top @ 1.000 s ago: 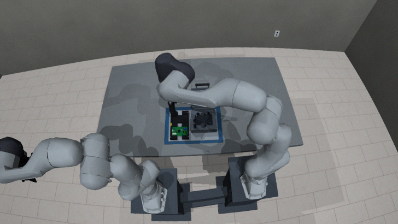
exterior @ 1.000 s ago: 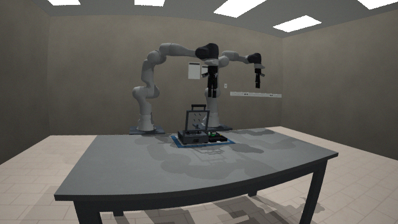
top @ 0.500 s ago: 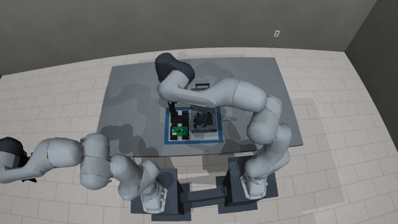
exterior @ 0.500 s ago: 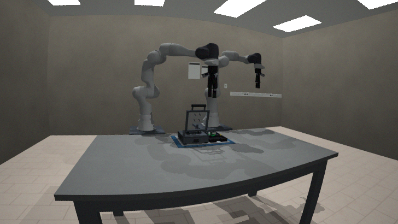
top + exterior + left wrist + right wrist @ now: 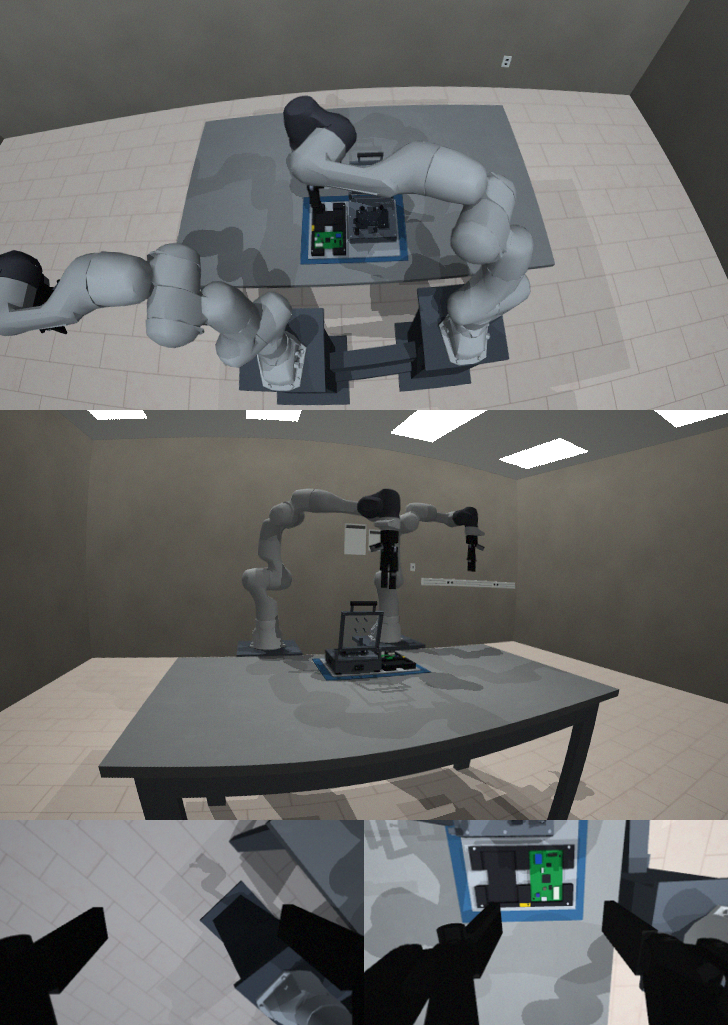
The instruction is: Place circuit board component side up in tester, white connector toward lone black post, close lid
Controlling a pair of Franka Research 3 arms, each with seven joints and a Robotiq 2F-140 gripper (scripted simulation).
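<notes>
On the left of the top view, my left hand stands wide apart, away from the bench, leaving the work area free. Next, the green circuit board lies in the black plastic tray. Above the tray's side, my right hand is partly apart, holding nothing, probably poised to pick. The grey box-shaped tester follows; only the exterior view shows its lid upright.

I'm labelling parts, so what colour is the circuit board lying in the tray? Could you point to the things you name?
The circuit board [image 5: 328, 239] [image 5: 546, 876] is green, seen best in the right wrist view.
</notes>
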